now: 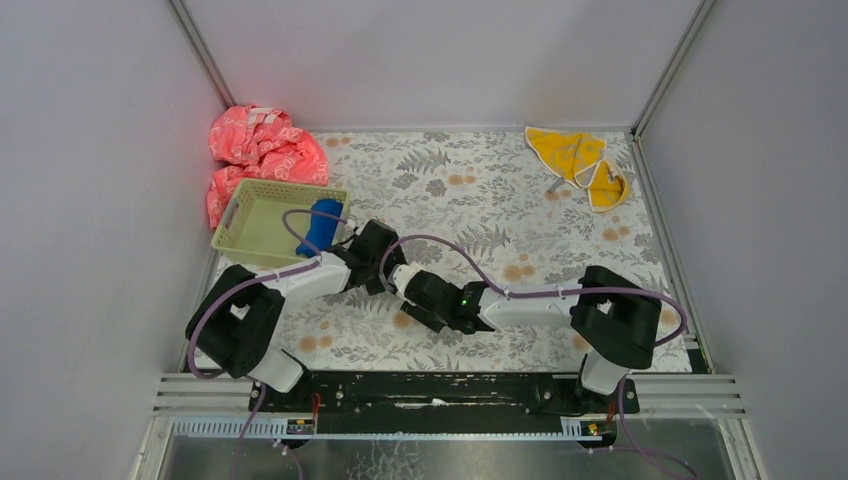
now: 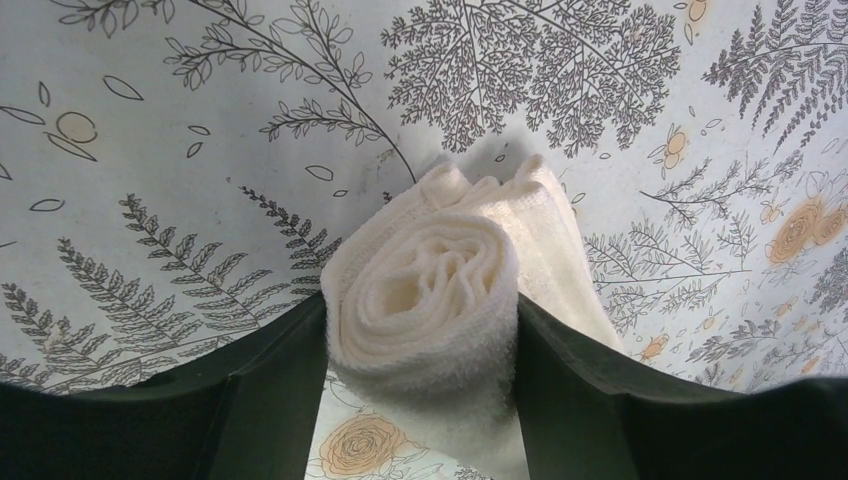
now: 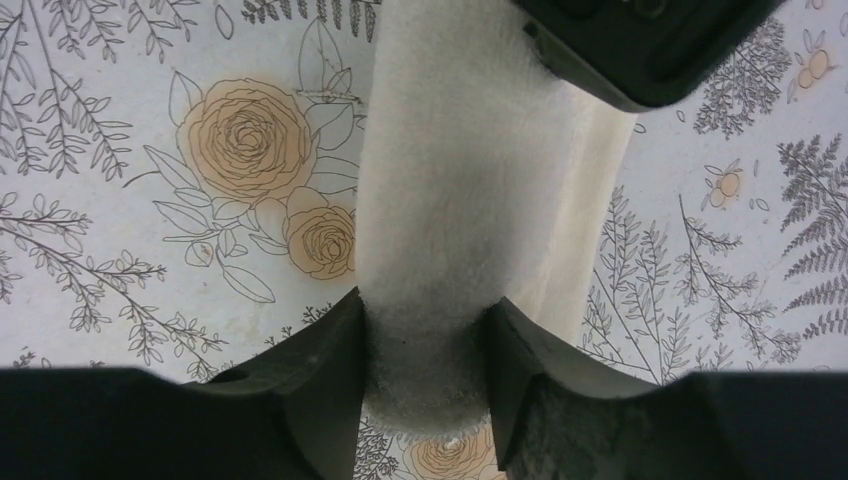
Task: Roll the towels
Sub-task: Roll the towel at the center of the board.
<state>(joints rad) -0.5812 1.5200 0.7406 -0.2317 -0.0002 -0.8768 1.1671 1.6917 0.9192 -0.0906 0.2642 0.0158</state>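
The cream-white towel (image 2: 420, 270) lies rolled on the flowered table cover, its spiral end facing the left wrist camera. My left gripper (image 2: 420, 310) is opening around that end, a finger on each side. My right gripper (image 3: 425, 310) is closing on the same roll (image 3: 440, 180) further along. In the top view the two grippers (image 1: 378, 262) (image 1: 408, 285) meet near the table's middle left and hide the roll. The royal blue towel (image 1: 320, 225) lies rolled in the basket. The yellow-orange towel (image 1: 578, 160) lies crumpled at the back right.
A pale yellow-green basket (image 1: 250, 205) stands at the left edge, tilted. A pink-red patterned cloth (image 1: 260, 150) is bunched behind it in the back left corner. Walls close the table on three sides. My left gripper's body (image 3: 640, 45) shows at the top of the right wrist view.
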